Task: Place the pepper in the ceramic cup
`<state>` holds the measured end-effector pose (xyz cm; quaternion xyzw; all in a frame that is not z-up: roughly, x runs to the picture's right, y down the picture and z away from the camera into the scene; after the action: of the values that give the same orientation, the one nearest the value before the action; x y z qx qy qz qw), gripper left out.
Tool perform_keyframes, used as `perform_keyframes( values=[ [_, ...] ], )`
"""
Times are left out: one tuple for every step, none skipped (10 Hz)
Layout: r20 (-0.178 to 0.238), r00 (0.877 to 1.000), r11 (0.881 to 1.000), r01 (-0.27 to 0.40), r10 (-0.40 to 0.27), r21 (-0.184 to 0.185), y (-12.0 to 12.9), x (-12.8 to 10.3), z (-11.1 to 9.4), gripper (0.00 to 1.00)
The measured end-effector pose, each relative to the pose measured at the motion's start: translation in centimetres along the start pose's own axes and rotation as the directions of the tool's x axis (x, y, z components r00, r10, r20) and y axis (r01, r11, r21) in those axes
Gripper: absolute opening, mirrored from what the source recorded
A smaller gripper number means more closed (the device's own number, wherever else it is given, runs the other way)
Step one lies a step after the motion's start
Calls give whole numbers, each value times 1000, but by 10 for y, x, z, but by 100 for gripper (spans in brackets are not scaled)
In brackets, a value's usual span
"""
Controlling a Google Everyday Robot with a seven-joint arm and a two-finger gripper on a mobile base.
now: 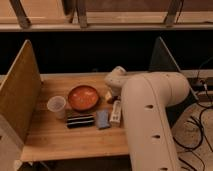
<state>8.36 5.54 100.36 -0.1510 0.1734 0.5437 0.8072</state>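
Note:
The ceramic cup is a pale whitish round cup standing upright on the left part of the wooden table, just left of an orange bowl. My gripper is at the end of the big white arm, low over the table at the bowl's right edge. It is well to the right of the cup, with the bowl between them. The pepper does not show; it is hidden or out of view.
A white bottle lies just below the gripper. A blue packet and a dark striped packet lie in front of the bowl. Upright wooden panels stand at the left and right of the table.

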Motion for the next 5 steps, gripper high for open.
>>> perform_keyframes(
  values=[
    [8,1000,1000,15,-15,12,2,-7,3,65],
    [23,999,1000,26,-27,16,8,-17,3,60],
    [23,999,999,31,-32,19,11,-19,3,53],
    [21,999,999,29,-30,21,14,-21,3,41],
    [16,999,999,33,-33,26,16,-19,3,32]
  ],
)
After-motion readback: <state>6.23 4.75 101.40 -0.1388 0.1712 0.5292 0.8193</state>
